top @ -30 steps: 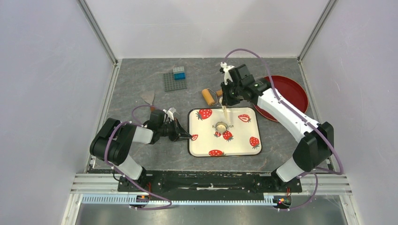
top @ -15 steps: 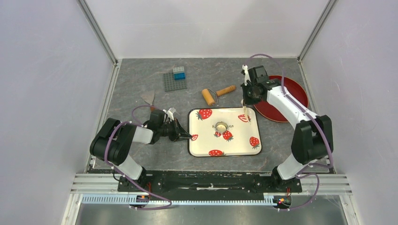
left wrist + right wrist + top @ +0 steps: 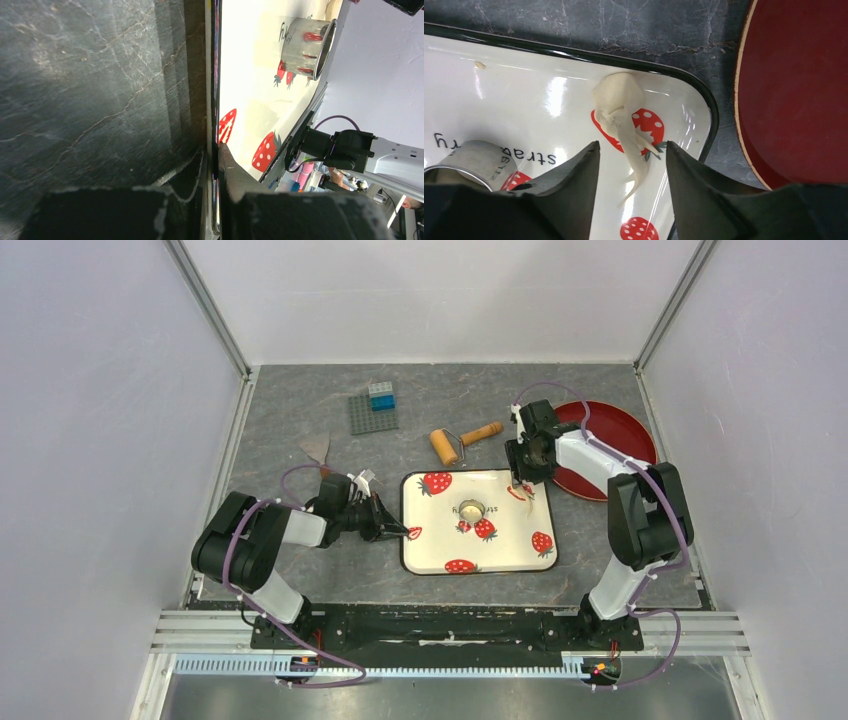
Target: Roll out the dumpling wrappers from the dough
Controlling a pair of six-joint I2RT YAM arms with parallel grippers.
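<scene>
1. Right gripper (image 3: 633, 167): a second ago it hung over the middle of the tray (image 3: 524, 100), near the ring cutter (image 3: 471, 157), pinched shut on a dangling strip of dough. It has since travelled toward 4 o'clock, come down, and parted its jaws about halfway. It now grips nothing.
2. The dough (image 3: 620, 102): it lies on the tray at the 1 o'clock corner, across a strawberry print. It is a small lump with a thin stretched tail. The tail runs back between the open fingers (image 3: 574, 185), and contact with either pad cannot be confirmed.
3. Left gripper (image 3: 215, 150): unchanged. Its jaws are nearly closed on the rim of the tray at the 9 o'clock side, steadying it.
4. Surroundings, top view: the roller (image 3: 452, 443) lies on the table at 11 o'clock of the tray, untouched. The red plate (image 3: 625, 430) sits at 2 o'clock, just beside the tray.
5. Meaning for the task: the leftover dough appears to have been set aside on the tray. No flat wrapper is visible, and what the ring cutter holds cannot be determined. Rolling is judged not yet started on this piece; fetching the roller is the probable next action.
</scene>
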